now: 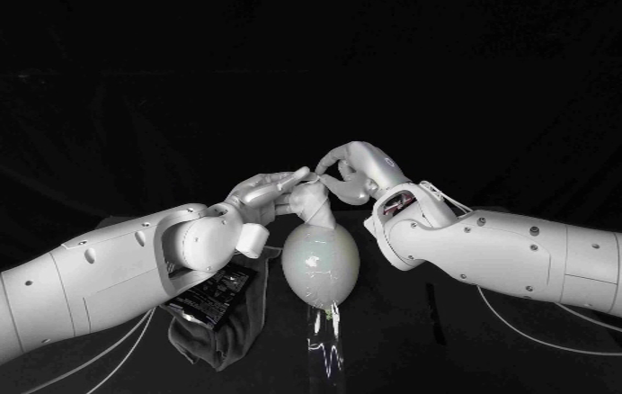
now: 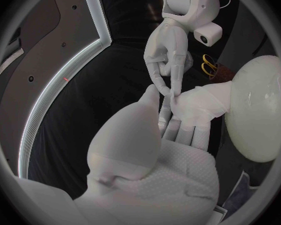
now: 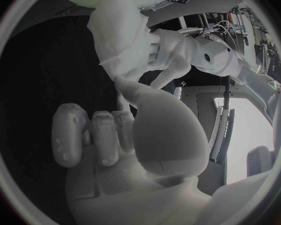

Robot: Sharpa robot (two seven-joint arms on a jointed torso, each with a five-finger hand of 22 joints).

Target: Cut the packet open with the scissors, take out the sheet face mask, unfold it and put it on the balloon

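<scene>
A pale balloon (image 1: 319, 264) stands at the table's middle. The white sheet face mask (image 1: 311, 199) is bunched, still folded, at the balloon's far end. My left hand (image 1: 266, 192), part open, holds its fingers behind the mask from the left. My right hand (image 1: 348, 171) pinches its upper edge from the right. In the left wrist view the mask (image 2: 200, 102) lies over my left hand's fingers (image 2: 178, 132), beside the balloon (image 2: 259, 115), and the right hand (image 2: 168, 55) nips its edge. In the right wrist view the mask (image 3: 122, 40) hangs between the right hand (image 3: 115, 130) and the left hand (image 3: 168, 50).
The dark packet (image 1: 211, 292) lies on a dark cloth (image 1: 214, 335) under my left forearm. Yellow-handled scissors (image 2: 209, 65) lie on the table past the right hand. A shiny glint (image 1: 324, 340) shows just in front of the balloon.
</scene>
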